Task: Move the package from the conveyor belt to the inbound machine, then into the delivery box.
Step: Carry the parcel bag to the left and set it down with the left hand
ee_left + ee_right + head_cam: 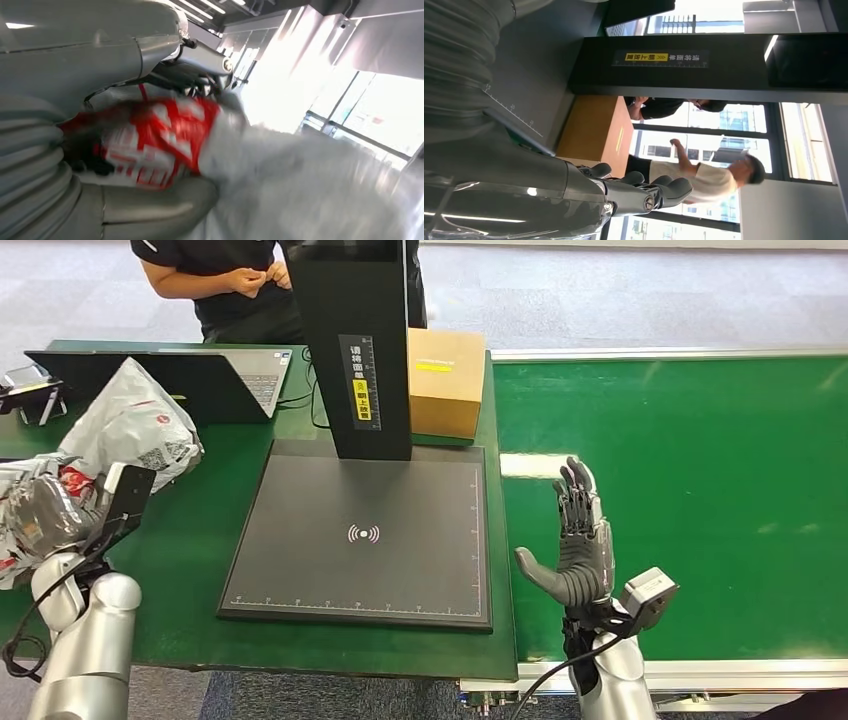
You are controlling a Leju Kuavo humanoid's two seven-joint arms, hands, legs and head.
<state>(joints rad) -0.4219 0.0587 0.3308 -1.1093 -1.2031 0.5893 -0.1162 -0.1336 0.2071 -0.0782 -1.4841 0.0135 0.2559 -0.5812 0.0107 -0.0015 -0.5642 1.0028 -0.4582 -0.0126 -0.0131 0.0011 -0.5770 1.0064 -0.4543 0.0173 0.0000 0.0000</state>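
Landmark: the inbound machine (360, 535), a dark flat scan plate with a black upright column, on the green table (200, 530). Left of the plate, at the table's left edge, the left hand (45, 515) is letting go of a crumpled white-and-red plastic package (130, 425); the left wrist view shows the package (165, 140) still between thumb and fingers, its white bulk trailing away from the palm. Right of the plate, over the near edge of the green conveyor belt (700, 490), the right hand (578, 540) stands released, fingers straight and apart, thumb out toward the plate, holding nothing; the right wrist view confirms the loose fingers (664, 190). Behind the plate, beside the column's right side, sits a brown cardboard box (445, 380). Behind and left of the plate, an open laptop (190, 380). Beyond the table, behind the column, a person in black (230, 285).
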